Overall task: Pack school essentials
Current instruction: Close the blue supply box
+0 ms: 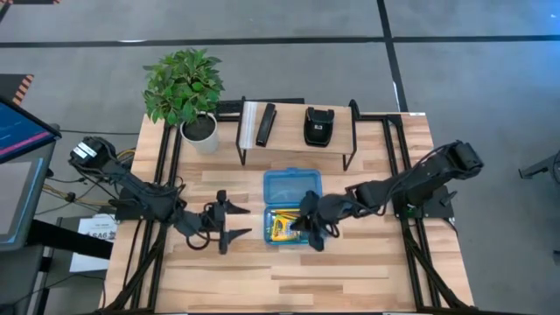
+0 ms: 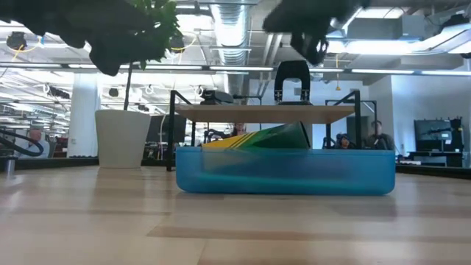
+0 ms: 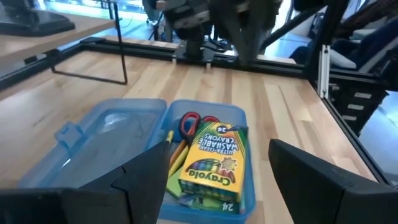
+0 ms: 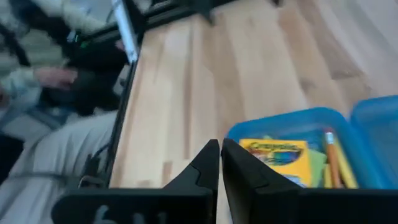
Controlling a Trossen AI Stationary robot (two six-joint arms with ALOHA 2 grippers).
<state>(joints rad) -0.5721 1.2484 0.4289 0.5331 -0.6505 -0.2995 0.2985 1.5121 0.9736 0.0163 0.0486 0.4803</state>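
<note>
Inspecting from the left edge of the table: the left gripper hangs near the table's middle, just left of the blue translucent box, fingers spread wide and holding nothing. The box sits at the table's centre, its lid laid flat toward the far edge. Inside lie the crayon box, tilted with one end raised above the rim, the red-handled scissors and pencils. The right gripper stands at the box's right rim, fingers pressed together, empty as far as the wrist view shows.

Risks, as judged: the propped crayon box may stop the lid seating if closing is attempted; a push from either gripper could slide the unrestrained box across the wood; both arms converging on one box could collide.

Not determinable: the contents beneath the crayon box, the small items such as eraser and pen, and whether the sticky-note pad is the green patch under the crayons.
</note>
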